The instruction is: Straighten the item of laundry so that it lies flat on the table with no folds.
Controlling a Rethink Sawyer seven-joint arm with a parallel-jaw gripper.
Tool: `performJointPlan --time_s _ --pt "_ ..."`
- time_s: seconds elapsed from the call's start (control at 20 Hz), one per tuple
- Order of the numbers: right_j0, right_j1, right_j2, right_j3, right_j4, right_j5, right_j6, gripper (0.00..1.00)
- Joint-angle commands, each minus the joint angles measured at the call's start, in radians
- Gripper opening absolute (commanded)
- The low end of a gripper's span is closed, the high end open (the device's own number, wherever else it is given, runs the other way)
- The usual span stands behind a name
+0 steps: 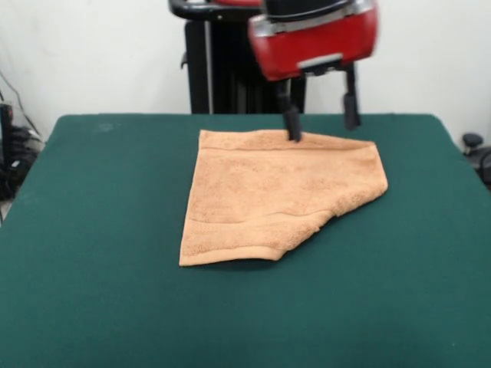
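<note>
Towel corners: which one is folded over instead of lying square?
The towel's front-right corner in the front view; its edge runs diagonally, while the other three corners look square.

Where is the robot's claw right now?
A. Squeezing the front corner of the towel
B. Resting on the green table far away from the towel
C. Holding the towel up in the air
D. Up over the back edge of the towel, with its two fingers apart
D: the claw hangs open above the towel's far edge, both fingers well clear of that edge, while the towel lies on the table.
</note>
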Motion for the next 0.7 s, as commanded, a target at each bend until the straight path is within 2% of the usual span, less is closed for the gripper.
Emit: performJointPlan --time_s 0.05,0.3,0.7 --pt "-0.07 0.13 0.022 0.063 -0.032 0.099 -0.439 1.0" --pt "-0.123 0.129 0.023 0.079 -0.027 0.116 -0.46 1.0" --pt "-0.166 0.174 0.003 0.098 -0.059 0.05 -0.463 1.0"
